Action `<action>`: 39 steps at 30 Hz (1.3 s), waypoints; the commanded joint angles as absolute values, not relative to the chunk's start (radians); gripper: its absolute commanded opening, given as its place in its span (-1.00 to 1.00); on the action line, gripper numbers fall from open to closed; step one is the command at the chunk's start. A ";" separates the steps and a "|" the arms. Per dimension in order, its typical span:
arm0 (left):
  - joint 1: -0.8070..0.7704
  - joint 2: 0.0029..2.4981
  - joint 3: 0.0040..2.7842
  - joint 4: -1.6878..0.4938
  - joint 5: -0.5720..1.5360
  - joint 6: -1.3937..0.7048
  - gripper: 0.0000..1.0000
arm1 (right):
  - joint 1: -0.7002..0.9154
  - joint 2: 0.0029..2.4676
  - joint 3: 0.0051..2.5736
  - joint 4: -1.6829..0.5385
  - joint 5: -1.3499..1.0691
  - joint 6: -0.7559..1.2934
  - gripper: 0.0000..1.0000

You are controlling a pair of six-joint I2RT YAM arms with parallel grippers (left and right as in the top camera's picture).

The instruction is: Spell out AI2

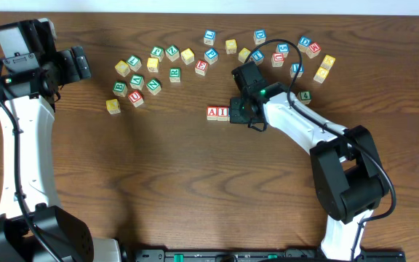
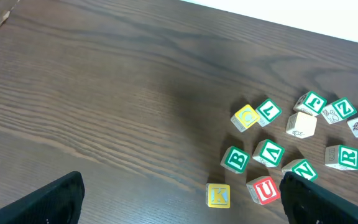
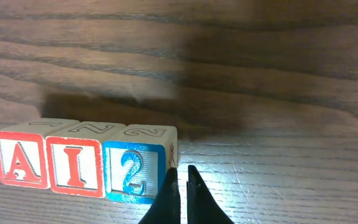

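Three blocks stand in a touching row: a red A block, a red I block and a blue 2 block. In the overhead view the A and I show; the 2 is hidden under my right gripper. My right gripper is shut and empty, its tips at the right edge of the 2 block. My left gripper is open and empty, far left, left of the K block.
Loose letter blocks lie in a cluster at upper left-centre and along the back right. In the left wrist view, a U block, B block and others sit near the right finger.
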State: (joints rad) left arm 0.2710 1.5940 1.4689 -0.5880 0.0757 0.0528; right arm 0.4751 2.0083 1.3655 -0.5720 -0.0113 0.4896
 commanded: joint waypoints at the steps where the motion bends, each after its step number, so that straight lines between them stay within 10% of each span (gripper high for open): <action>1: 0.269 1.588 1.492 -0.591 0.074 0.059 0.98 | 0.485 2.015 1.359 -0.568 -0.014 0.501 -0.98; 23: 0.269 1.588 1.492 -0.591 0.074 0.059 0.98 | 0.475 2.008 1.364 -0.536 -0.010 0.485 -0.95; 31: 0.269 1.588 1.492 -0.591 0.074 0.059 0.98 | 0.413 1.822 1.442 -0.629 -0.014 0.340 -0.56; 39: 0.269 1.588 1.492 -0.591 0.074 0.059 0.98 | 0.354 1.489 1.452 -0.774 0.020 0.290 0.35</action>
